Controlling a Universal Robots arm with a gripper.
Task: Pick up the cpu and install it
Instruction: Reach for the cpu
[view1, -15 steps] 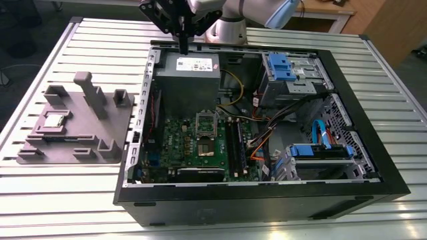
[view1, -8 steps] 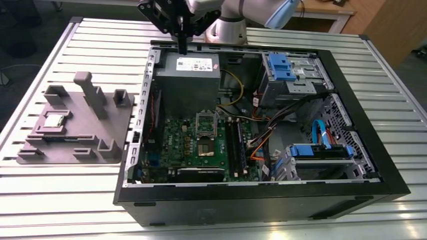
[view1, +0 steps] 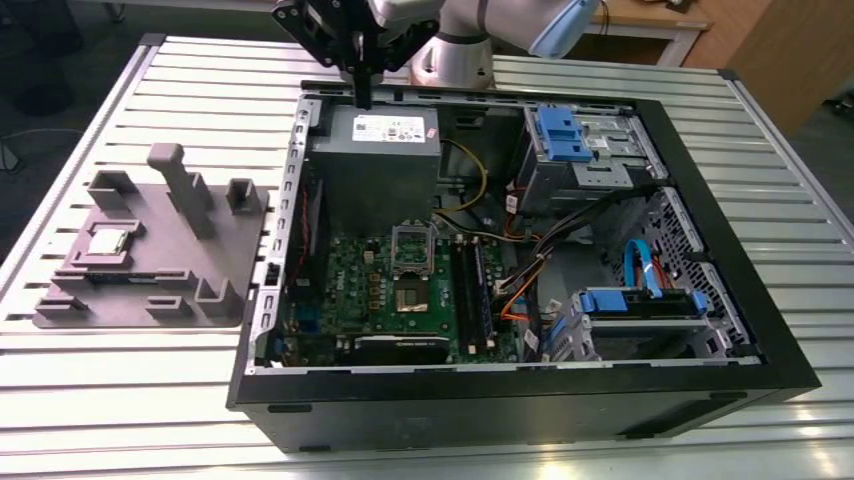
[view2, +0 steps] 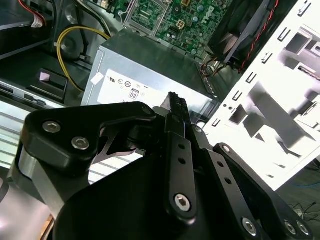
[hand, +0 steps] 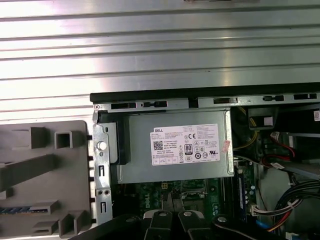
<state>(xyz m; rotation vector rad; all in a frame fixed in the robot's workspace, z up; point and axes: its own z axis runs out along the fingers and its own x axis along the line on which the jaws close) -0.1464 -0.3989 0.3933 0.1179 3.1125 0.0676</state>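
**CPU on its holder, claw clenched over the power supply**

The cpu (view1: 107, 242), a small silvery square, lay flat in a recess of the grey moulded holder (view1: 147, 300). The holder sat on the slatted metal table (view1: 200, 90), just beside the open computer case (view1: 747, 300), on the exterior view's left. Nothing touched the chip.

The gripper (view1: 360, 97) hung well apart from it, above the far edge of the case and over the grey power supply box (view1: 380, 170). Its black fingers (view2: 176, 107) were pressed together, clenched on nothing.

The white label (hand: 185, 145) on the box faced upward. It carried rows of small print, a square code and several round certification marks.

Inside the case, the green motherboard (view1: 360, 285) lay nearer the camera than the power supply. The metal-framed processor socket (view1: 411, 265) sat near the board's middle. The long black memory slots (view1: 467, 280) ran beside the socket, on the exterior view's right. Blue plastic drive brackets (view1: 561, 135) stood at the far corner.
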